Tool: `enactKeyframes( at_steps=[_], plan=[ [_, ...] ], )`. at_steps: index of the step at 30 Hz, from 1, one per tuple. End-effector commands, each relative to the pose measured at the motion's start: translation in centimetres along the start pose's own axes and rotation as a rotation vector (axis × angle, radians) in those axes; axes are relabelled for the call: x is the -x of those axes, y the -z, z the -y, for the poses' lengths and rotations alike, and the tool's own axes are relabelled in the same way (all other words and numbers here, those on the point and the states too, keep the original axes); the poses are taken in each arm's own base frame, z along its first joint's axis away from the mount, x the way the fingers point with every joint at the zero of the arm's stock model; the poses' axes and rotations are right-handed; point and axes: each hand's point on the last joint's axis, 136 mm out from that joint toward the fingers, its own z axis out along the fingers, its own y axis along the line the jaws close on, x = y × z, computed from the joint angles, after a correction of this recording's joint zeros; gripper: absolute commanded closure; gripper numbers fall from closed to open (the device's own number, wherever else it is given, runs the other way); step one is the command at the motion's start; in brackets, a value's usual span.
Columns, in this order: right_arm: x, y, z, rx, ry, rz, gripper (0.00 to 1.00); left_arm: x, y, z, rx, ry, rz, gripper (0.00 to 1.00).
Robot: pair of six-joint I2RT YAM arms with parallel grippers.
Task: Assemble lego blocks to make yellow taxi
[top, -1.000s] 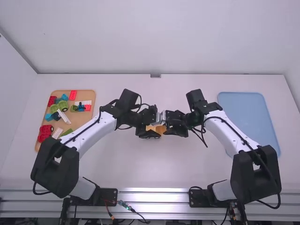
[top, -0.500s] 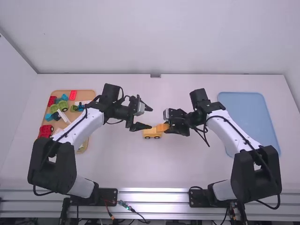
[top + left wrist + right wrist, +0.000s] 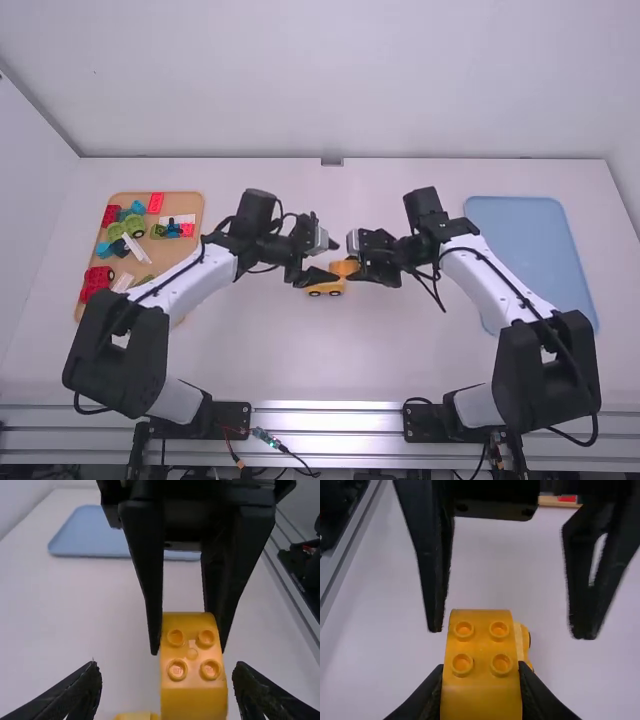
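Right hand (image 3: 357, 268), clamped on yellow block (image 3: 482, 645).
Left hand (image 3: 336, 261): faced it, fingers apart. Yellow wheeled base (image 3: 324, 290): sat near the block, on the worktop (image 3: 300, 350), roughly midway between left and right edges.

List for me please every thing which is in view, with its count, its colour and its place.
Studded block: one, yellow-orange, in the right gripper
Wheeled base: one, yellow, on the table, by the held block
Tray: one, tan, left side of the table
Assorted pieces: several, too crowded to count; red, green, blue, white; on the tan tray
Second tray: one, light blue, right side
Table: one, white, under everything
Metal rail: one, silver, near edge
Arms: two, white and black, left and right
Left gripper: one, black, open near the held block
Right gripper: one, black, closed on the block
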Motion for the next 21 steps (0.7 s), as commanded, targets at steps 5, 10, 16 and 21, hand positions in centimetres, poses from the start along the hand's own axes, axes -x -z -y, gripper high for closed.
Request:
enactKeyframes(
  at_steps=[5,10,16,21],
  plan=[
    [1.67,0.82,0.39,-0.022,0.018,0.029,1.0,-0.62,-0.3,0.47,0.004,0.01,-0.004,0.3],
    [1.94,0.55,0.15,-0.012,0.025,0.033,1.0,-0.55,-0.26,0.25,0.013,0.045,0.003,0.34],
    [1.93,0.36,0.04,-0.008,0.032,0.024,1.0,-0.4,-0.25,0.18,0.014,0.03,0.009,0.42],
    [1.98,0.36,0.02,-0.007,0.032,0.027,1.0,-0.52,-0.27,0.3,0.011,0.039,0.005,0.5]
  ],
)
